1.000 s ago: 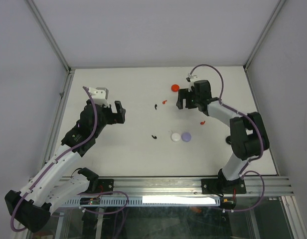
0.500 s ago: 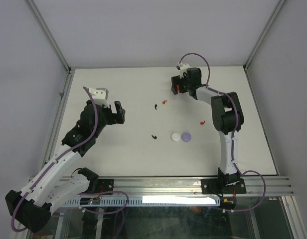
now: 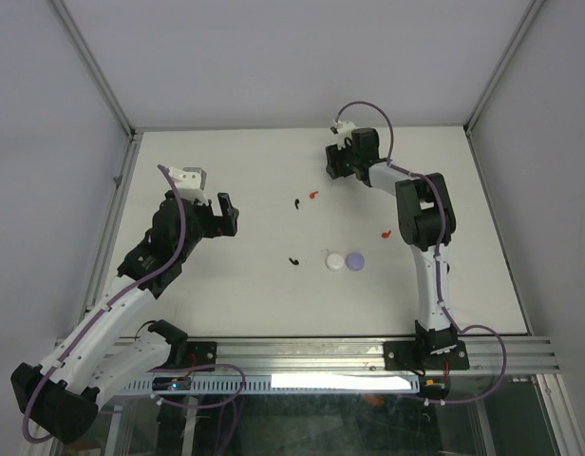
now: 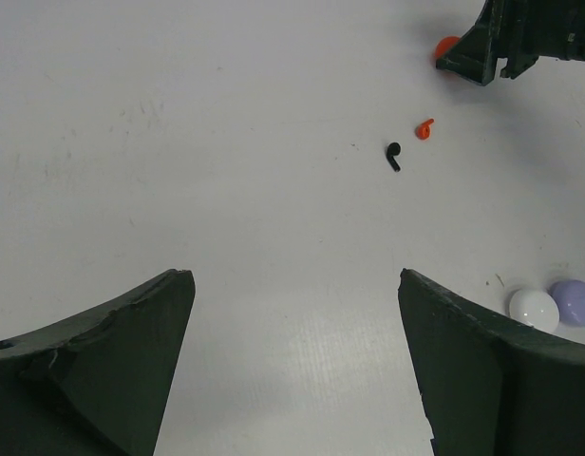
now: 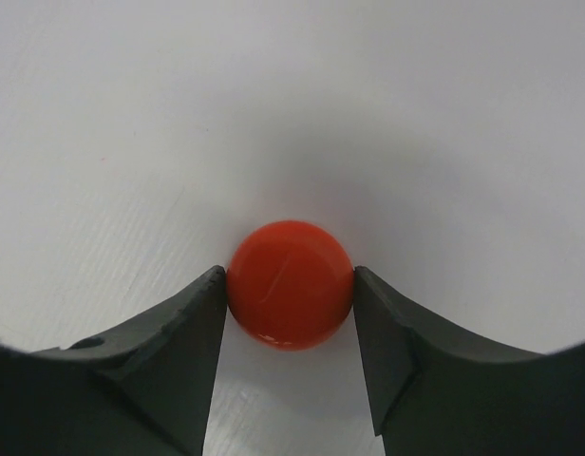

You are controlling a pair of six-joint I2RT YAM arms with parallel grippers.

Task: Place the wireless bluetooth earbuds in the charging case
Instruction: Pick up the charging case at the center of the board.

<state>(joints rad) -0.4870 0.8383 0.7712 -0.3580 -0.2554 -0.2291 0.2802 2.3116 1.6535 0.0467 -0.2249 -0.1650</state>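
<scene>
Pinching the red case [image 5: 290, 283] between the fingers [image 5: 193, 323] of the right gripper [image 3: 337, 163] near the far edge of the white table [image 3: 245, 294], touching both round sides. Leaving a red earbud [image 3: 314, 195] and a black earbud [image 3: 296, 203] lying loose just left and nearward of that grip, stems too small for reading direction. Hovering the left gripper [image 4: 294, 285] wide open and empty, well apart across flat surface.

A case [image 5: 291, 296] sits clamped between the right gripper [image 3: 334, 163] fingers, far on the table [image 3: 226, 294]; nearer, two cases [image 3: 334, 259] lie side by side, an earbud [image 3: 293, 261] to their left.
</scene>
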